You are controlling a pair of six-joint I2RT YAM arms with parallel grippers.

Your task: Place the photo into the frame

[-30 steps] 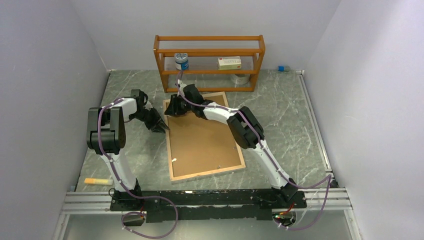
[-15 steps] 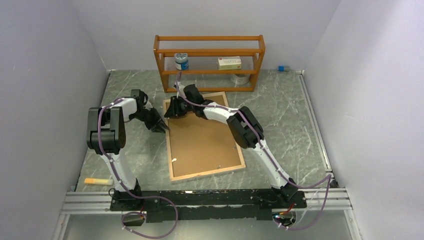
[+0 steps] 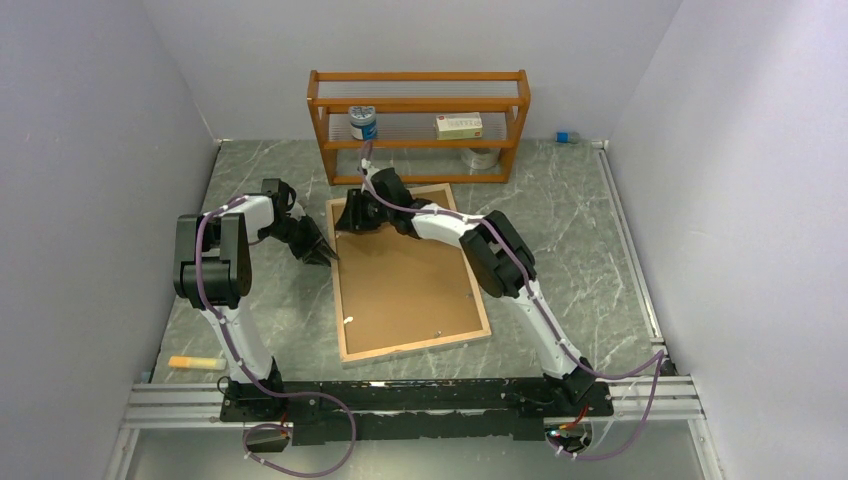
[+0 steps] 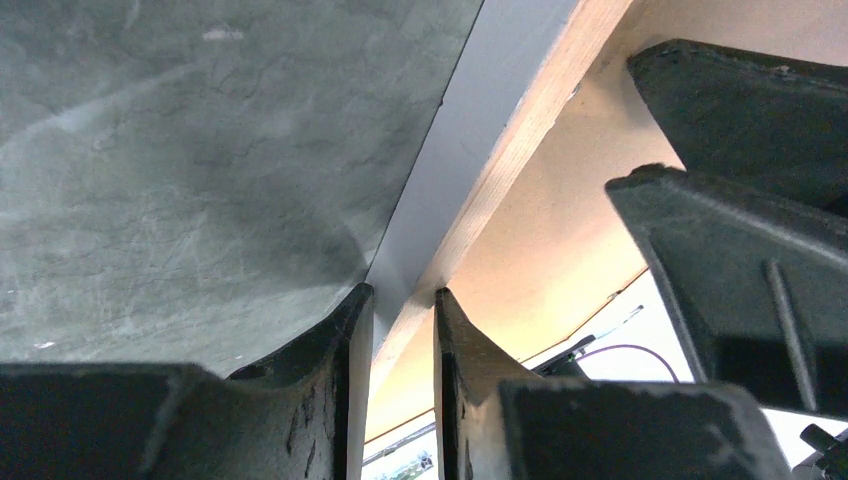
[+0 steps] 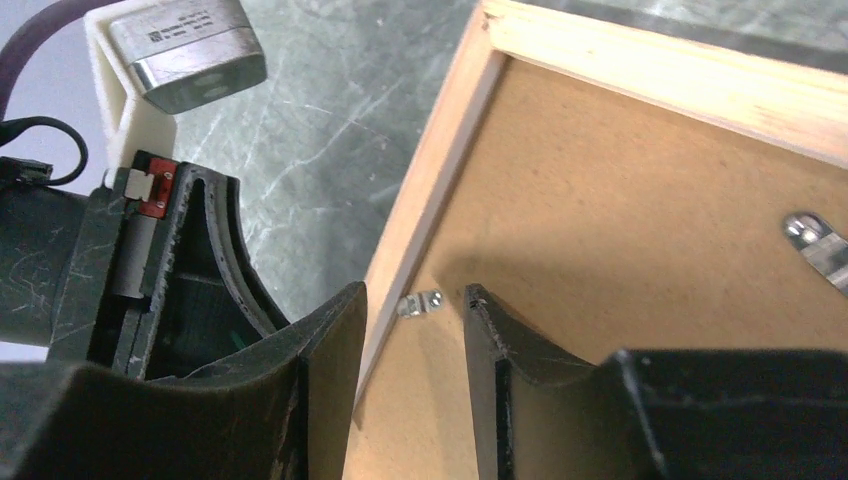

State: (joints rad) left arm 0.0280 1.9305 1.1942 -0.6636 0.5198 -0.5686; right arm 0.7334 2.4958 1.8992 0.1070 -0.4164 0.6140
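**Near edge.** Two arm bases stood side by side on a black rail. An orange stick (image 3: 194,362) lay on the desk (image 3: 570,230) beside the left base.

**Centre.** The frame (image 3: 420,343) lay face down on the desk between the arms, slightly skewed. Its light wood rim faced up, and a brown backing board (image 3: 405,280) sat inside it.

**Left side of frame, toward its far end.** The left tool (image 4: 400,300) was closed on the rim. One finger was against the white outer face and the other against the inner wood side, pinching the frame.

**Far left corner of frame.** The right tool (image 5: 413,292) pointed well aslant, nearer level than down, fingers spread. One finger was over the wood rim and the other over the board. A small metal tab (image 5: 420,303) at the rim's inner edge sat in the gap, and whether either finger touched it could not be told. A metal hanger plate (image 5: 820,250) was on the board further along.

**Far edge.** An orange wooden rack (image 3: 420,76) stood just beyond the frame. It held a blue-and-white jar (image 3: 363,124) and a pale box (image 3: 459,125), with a grey roll (image 3: 483,158) on the lower level. A small blue item (image 3: 566,137) lay on the desk to the rack's right, by the wall.
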